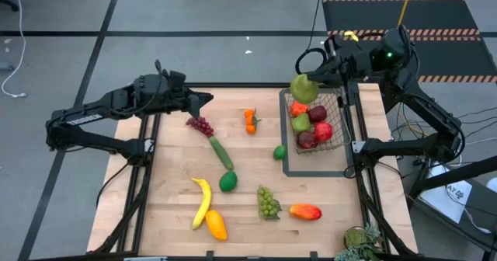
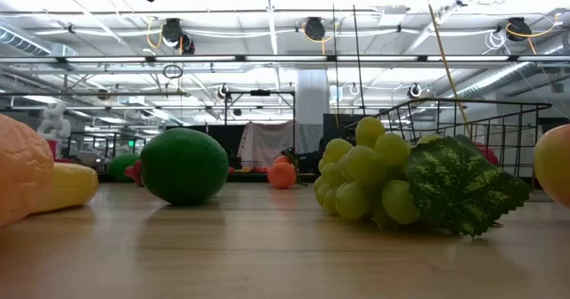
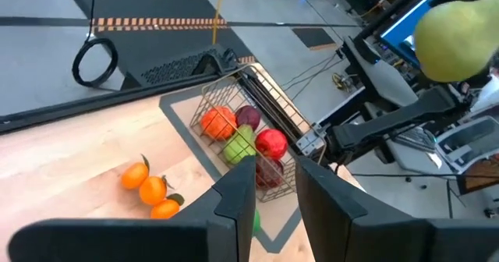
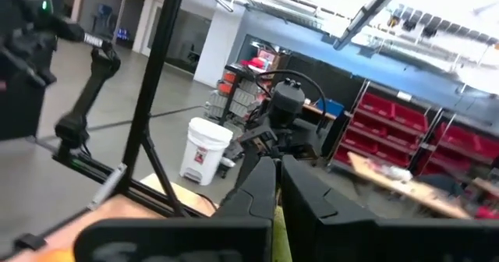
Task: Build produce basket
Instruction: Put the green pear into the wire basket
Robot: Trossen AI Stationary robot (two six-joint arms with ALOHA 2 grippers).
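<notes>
The wire basket (image 1: 338, 115) stands at the table's far right inside a flat dark tray frame (image 1: 311, 172). It holds an orange, a green pear and red apples (image 3: 270, 143). My right gripper (image 1: 312, 81) hangs above the basket's far left corner, shut on a green pear (image 1: 304, 88). My left gripper (image 1: 208, 99) hovers over the table's far left part, fingers (image 3: 235, 193) apart with nothing between them, above purple grapes (image 1: 200, 125). Loose produce lies on the table: oranges (image 1: 250, 121), a cucumber (image 1: 220, 152), a banana (image 1: 203, 201) and green grapes (image 1: 269, 203). My right gripper holds the green pear (image 3: 454, 30) at its fingertips, coming roughly level from the table's right side. Only a yellow-green sliver (image 4: 278, 232) shows between the fingers, so which part of the pear they have cannot be told. The pear hangs clear above the basket.
More fruit lies near the front: a lime (image 1: 279, 152), a green fruit (image 1: 227, 182), an orange-yellow one (image 1: 216, 224) and a red-orange mango (image 1: 305, 211). A leafy green thing (image 1: 361, 241) sits at the near right corner. Bare wood shows at the near left.
</notes>
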